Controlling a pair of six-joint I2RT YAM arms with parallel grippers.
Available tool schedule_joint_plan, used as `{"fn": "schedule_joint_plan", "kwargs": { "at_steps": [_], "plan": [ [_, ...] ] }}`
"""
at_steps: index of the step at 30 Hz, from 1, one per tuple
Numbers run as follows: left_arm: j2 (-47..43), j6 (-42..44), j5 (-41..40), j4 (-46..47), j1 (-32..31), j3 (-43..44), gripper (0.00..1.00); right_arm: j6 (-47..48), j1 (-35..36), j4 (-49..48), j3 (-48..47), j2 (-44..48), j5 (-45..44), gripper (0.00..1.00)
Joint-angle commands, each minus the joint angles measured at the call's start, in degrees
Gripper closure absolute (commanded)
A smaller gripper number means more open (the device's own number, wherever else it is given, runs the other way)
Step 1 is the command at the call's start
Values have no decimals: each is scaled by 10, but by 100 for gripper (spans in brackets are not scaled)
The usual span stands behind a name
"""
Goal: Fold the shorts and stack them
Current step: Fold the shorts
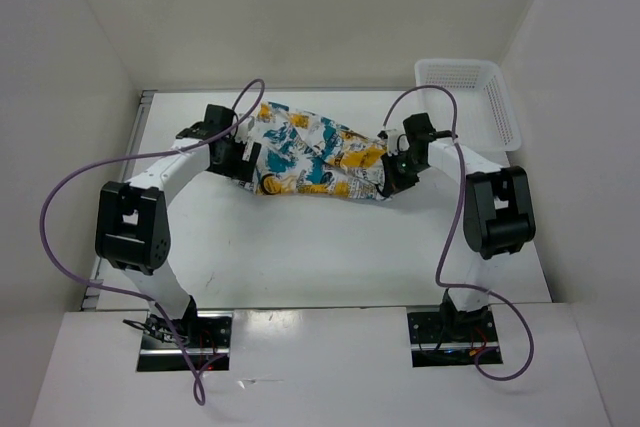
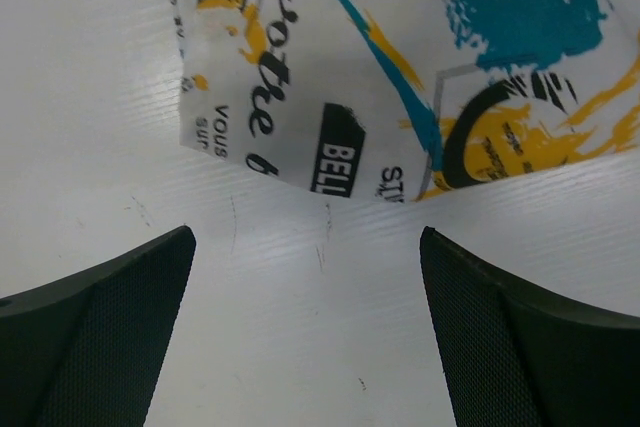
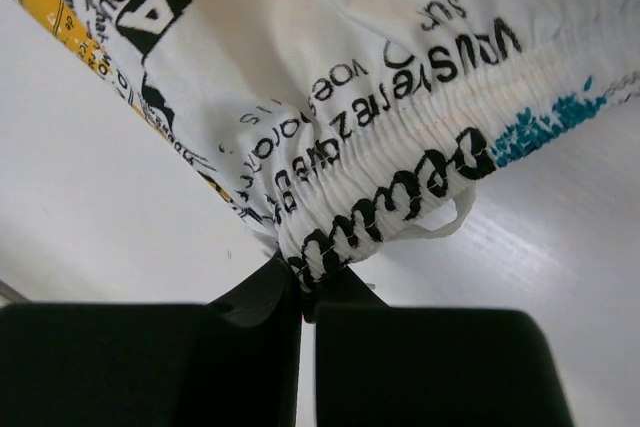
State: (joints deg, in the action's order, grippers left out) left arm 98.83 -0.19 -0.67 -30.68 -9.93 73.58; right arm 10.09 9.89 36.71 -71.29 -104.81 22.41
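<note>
We're looking at the shorts [image 1: 315, 159] lying wrinkled across the far middle of the table [image 1: 320, 257], print side up, stretching btwn our two arms. Our left gripper [image 2: 305, 237] is sitting wide open w/ nothing in it. Its fingers [image 2: 110, 337] are hanging over bare table just beside the fabric's edge, and from the left wrist view they aren't touching it. Our right gripper [image 3: 303, 292] is pinching down tight on the shorts at the gathered elastic edge. The fabric is bunching right at the fingertips, and a small white cord loop [image 3: 450, 222] is poking out next to them. We can't tell whether that end is resting on the table or lifting off it. A white mesh basket [image 1: 470, 97] is standing at the far right corner, apart from the shorts & beyond the right arm.
</note>
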Motion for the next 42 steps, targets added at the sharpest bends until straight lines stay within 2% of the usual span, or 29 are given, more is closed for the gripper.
{"fn": "schedule_joint_plan", "kwargs": {
  "at_steps": [1, 9, 14, 20, 24, 25, 28, 29, 31, 34, 36, 40, 42],
  "plan": [
    [-16, 2, 10, 44, 11, -3, 0, 56, 7, 37, 26, 60, 12, 100],
    [43, 2, 65, 57, 31, 23, 0, 122, 7, 62, 61, 85, -32, 100],
    [78, 2, 72, 70, 31, 9, 0, 134, 7, 67, 66, 90, -39, 100],
    [117, 2, 135, 65, 26, 9, 0, 134, 7, 67, 71, 90, -45, 100],
    [116, 2, 135, 65, 19, -12, 24, 134, 7, 62, 71, 102, -56, 100],
    [116, 2, 140, 59, 19, -12, 33, 134, 7, 62, 77, 102, -56, 100],
    [110, 2, 153, 54, 19, -12, 45, 134, 7, 57, 83, 102, -56, 100],
    [110, 2, 153, 54, 19, -12, 55, 134, 7, 57, 83, 102, -56, 100],
    [110, 2, 153, 54, 19, -12, 67, 134, 7, 57, 83, 102, -62, 100],
    [104, 2, 159, 54, 19, -18, 69, 134, 7, 57, 71, 102, -62, 100],
    [104, 2, 159, 54, 19, -23, 74, 134, 7, 57, 71, 102, -67, 100],
    [93, 2, 159, 54, 19, -23, 100, 134, 7, 51, 71, 102, -67, 100],
    [88, 2, 159, 47, 19, -28, 100, 140, 7, 51, 71, 102, -73, 100]
  ]
}}
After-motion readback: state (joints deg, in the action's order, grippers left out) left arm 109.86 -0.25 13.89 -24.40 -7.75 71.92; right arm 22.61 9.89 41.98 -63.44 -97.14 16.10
